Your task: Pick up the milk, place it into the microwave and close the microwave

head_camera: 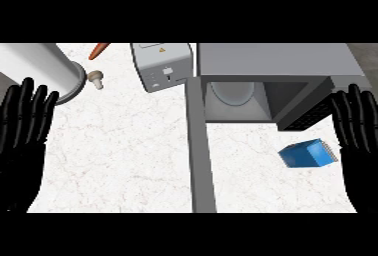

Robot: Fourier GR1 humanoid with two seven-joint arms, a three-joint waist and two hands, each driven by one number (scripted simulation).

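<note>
The white stone worktop (118, 150) has thin pale lines in it and fills most of the view. A grey microwave (273, 57), shaped like a box, sits at the back on the right. It is open. The microwave door (201, 165) sticks out toward the front, so it looks like a long grey strip down the middle of the worktop. A round glass plate (232, 92) shows inside the microwave. A dark grid panel (306, 117) is on its right front corner.

The blue milk box (304, 155) is on the worktop in front of the microwave, to the right of the door and not touching it. It sits a bit crooked. Its long way goes about left to right, and the right end is a little higher in the view. That right end is pale with thin stripes, and it points at the right hand (358, 145). The hand is just beside the box, but I cannot tell if they touch.

Both black hands are at the sides with their fingers straight and pointing up. They hold nothing. The left hand (22, 145) is at the left edge, far from the milk.

A silver toaster (164, 65) stands at the back, left of the microwave. A big white round pot (37, 65) is in the back left corner. An orange carrot (100, 50) and a little pale mushroom (97, 79) lie between the pot and the toaster.
</note>
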